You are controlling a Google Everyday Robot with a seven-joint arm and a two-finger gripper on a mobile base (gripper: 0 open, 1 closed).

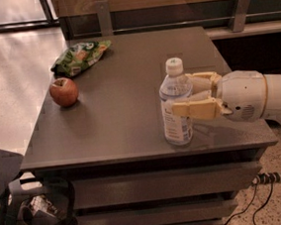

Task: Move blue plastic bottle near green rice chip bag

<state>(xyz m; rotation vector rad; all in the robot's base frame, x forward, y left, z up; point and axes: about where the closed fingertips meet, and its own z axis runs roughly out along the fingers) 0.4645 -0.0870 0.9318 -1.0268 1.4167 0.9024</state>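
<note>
The blue plastic bottle [176,116], clear with a white cap, stands upright near the front right of the dark table [119,101]. My gripper [181,95] reaches in from the right. One cream finger crosses the front of the bottle and the other sits behind it, so the gripper is shut on the bottle at mid-height. The bottle's base rests on the table. The green rice chip bag [80,56] lies flat at the far left of the table, well away from the bottle.
A red apple [64,92] sits near the left edge, in front of the bag. A wooden wall with metal brackets [239,6] runs behind the table. A dark bag [38,211] sits on the floor at lower left, with cables [266,179] at lower right.
</note>
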